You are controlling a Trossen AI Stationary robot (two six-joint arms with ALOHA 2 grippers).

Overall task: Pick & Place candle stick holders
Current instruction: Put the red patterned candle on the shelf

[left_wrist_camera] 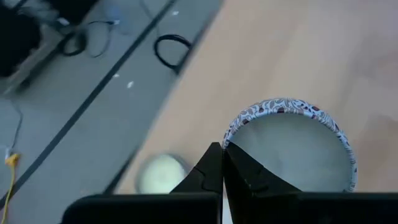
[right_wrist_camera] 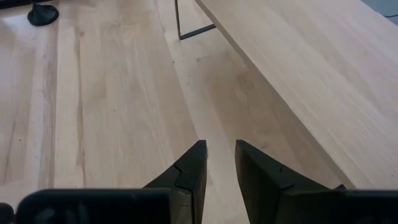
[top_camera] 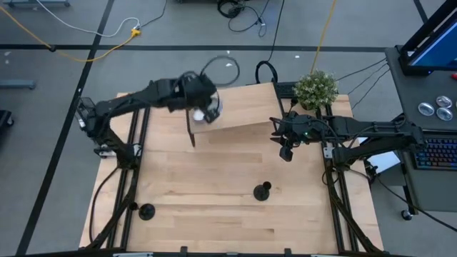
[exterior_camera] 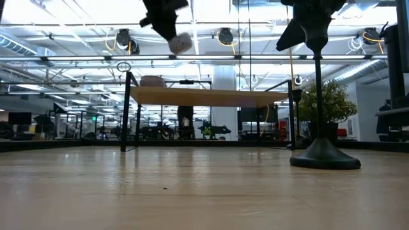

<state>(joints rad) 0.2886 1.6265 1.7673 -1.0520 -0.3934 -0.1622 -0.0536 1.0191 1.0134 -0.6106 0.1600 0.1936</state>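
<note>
The left gripper [top_camera: 206, 108] hangs raised over the left end of a small wooden shelf [top_camera: 246, 111] that stands on thin black legs at the far side of the table [top_camera: 214, 207]. Its fingers [left_wrist_camera: 219, 174] are pressed together on the patterned rim of a white cup, seen from above in the left wrist view; a pale round object [left_wrist_camera: 160, 174] lies blurred beside it, too soft to identify. In the low view the same gripper [exterior_camera: 167, 25] hangs above the shelf's left end with the cup at its lower side. The right gripper [top_camera: 285, 151] hovers above the table just off the shelf's right end, beside a potted plant [top_camera: 315, 88]. Its fingers [right_wrist_camera: 186, 171] stand slightly apart with only bare wood showing in the gap, so it holds nothing; the shelf edge [right_wrist_camera: 292, 74] runs along one side of it. Two candle stick holders show clearly on the table: one candle stick holder [top_camera: 263, 190] stands upright nearer the front edge, below and a little left of the right gripper, and looms large in the low view [exterior_camera: 324, 153]; a second candle stick holder [top_camera: 146, 211] stands near the front left corner, well apart from both grippers, and shows far off in the right wrist view [right_wrist_camera: 42, 14]. I cannot find a third.
</note>
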